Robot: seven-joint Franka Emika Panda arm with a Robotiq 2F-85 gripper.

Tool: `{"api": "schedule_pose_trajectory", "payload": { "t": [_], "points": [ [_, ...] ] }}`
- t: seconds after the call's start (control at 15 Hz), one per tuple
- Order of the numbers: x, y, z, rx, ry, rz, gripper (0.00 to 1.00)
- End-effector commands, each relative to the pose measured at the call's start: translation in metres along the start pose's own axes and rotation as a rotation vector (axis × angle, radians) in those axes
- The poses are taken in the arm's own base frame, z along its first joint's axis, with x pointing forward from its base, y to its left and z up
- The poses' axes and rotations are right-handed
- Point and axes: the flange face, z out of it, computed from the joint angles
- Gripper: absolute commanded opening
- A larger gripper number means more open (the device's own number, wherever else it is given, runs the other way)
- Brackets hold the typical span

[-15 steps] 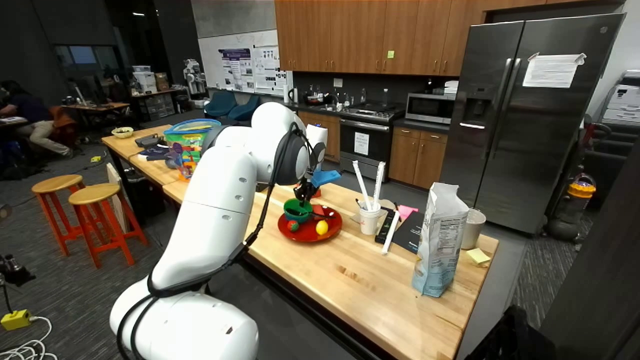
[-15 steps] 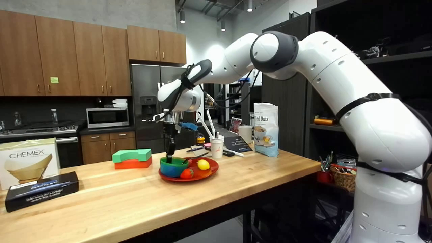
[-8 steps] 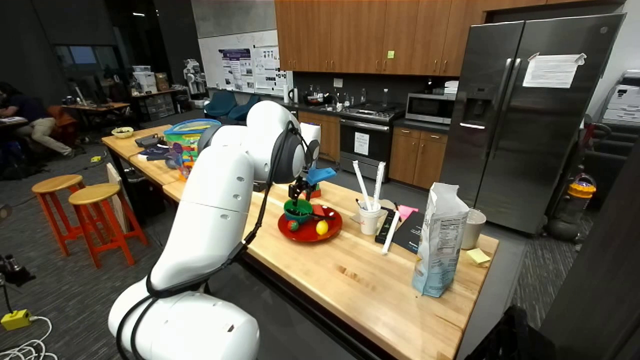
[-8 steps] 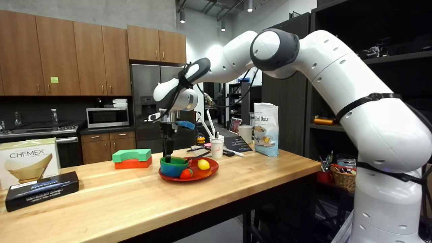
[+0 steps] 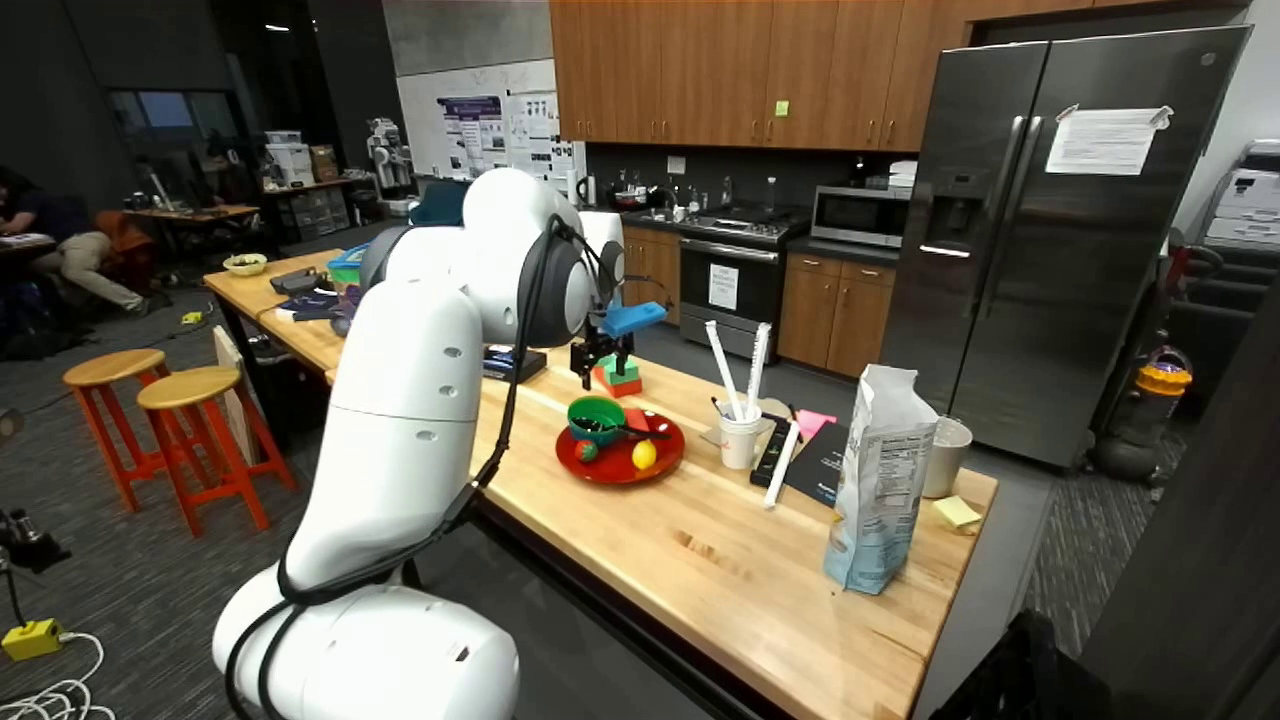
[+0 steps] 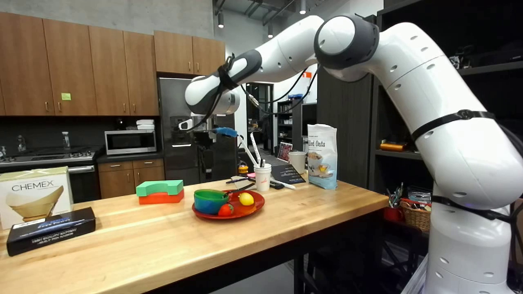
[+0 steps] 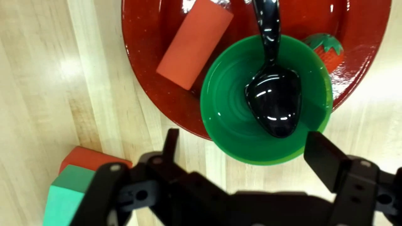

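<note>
My gripper (image 7: 241,133) stands open above the table with nothing between its fingers. Under it is a bowl (image 7: 232,125), green inside and blue outside in an exterior view (image 6: 210,204). A black spoon (image 7: 273,100) lies in the bowl, its handle over the rim. The bowl sits at the edge of a red plate (image 7: 144,62). Also on the plate are an orange-red block (image 7: 194,44), a toy strawberry (image 7: 329,58) touching or close to the bowl, and a yellow lemon (image 5: 644,456), which is out of the wrist view.
Near the plate, a green block (image 6: 160,187) rests on a red block (image 6: 161,199). A paper cup (image 5: 740,445) with white sticks, a dark booklet (image 5: 820,465) and an oats bag (image 5: 880,490) stand along the table. A Chemex box (image 6: 36,196) and a black box (image 6: 51,230) lie at the other end.
My gripper has risen out of the bowl, and its fingers have spread apart. The spoon stays behind in the bowl. The bowl and plate look unmoved.
</note>
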Motion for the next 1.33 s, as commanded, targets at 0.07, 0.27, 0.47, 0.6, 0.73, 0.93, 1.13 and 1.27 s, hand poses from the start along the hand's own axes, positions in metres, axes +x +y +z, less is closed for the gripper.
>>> {"api": "schedule_pose_trajectory", "payload": {
  "t": [0.07,0.27,0.47,0.6,0.73,0.93,1.13,1.27],
  "points": [
    [-0.022,-0.027,-0.008,0.012,-0.052,0.040,1.00],
    [-0.028,-0.043,0.012,0.043,-0.082,0.040,1.00],
    [-0.034,-0.060,0.031,0.069,-0.117,0.040,1.00],
    [-0.040,-0.069,0.039,0.070,-0.140,0.039,1.00],
    [-0.050,-0.069,0.038,0.050,-0.159,0.036,1.00],
    [-0.050,-0.083,0.035,0.016,-0.182,0.037,1.00],
    [-0.056,-0.090,0.028,-0.007,-0.198,0.047,1.00],
    [-0.060,-0.093,0.026,-0.023,-0.207,0.034,1.00]
  ]
}}
